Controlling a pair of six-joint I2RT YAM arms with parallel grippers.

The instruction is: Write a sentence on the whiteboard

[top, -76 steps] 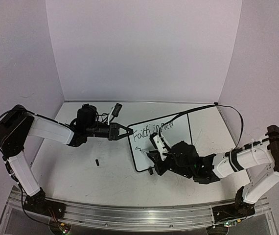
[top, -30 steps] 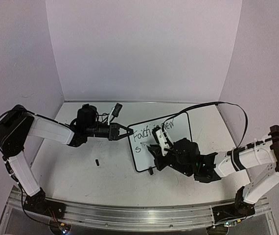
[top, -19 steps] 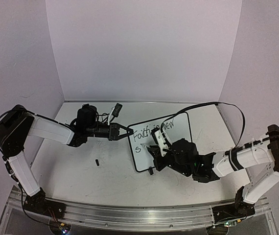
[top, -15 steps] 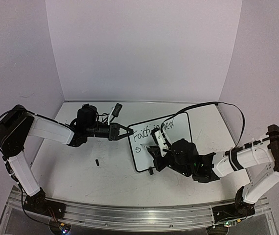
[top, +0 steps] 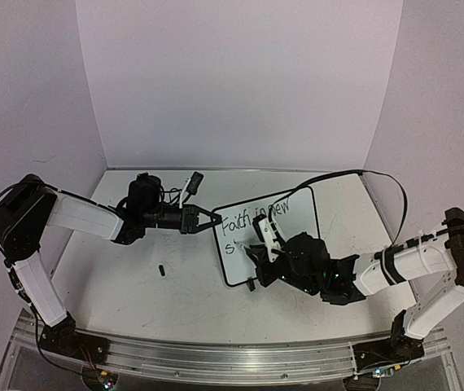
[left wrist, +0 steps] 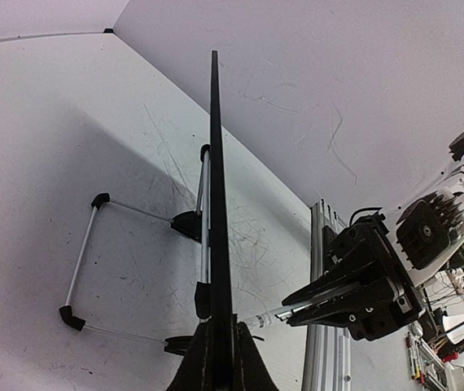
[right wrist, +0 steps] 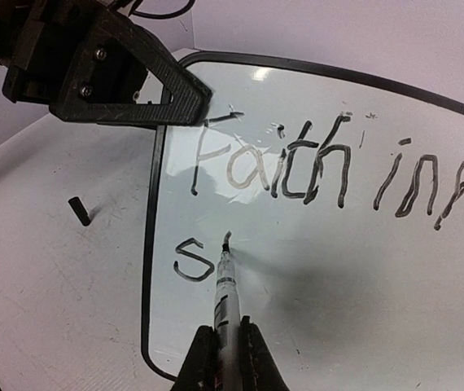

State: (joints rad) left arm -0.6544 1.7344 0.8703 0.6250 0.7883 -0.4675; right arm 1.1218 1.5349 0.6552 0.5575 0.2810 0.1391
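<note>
Top view: whiteboard [top: 234, 265] stands propped mid-worktop [top: 134, 285]. Left pincer [top: 205, 220] is clamped on its left edge. Right pincer [top: 261, 247] is over its lower-left part.

Left wrist: the board's edge is seen end-on, running straight away from the closed jaws.

Right wrist: right pincer grips the marker [right wrist: 223, 285], long axis pointing up the board. The tip seems to touch just right of the "S" under "Faith" in the sentence [right wrist: 339, 171]. Blank board lies right of the tip, so the next stroke likely runs that way.

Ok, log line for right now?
left gripper: shut on whiteboard edge | right gripper: shut on marker | sentence: "Faith in new S" written
</note>
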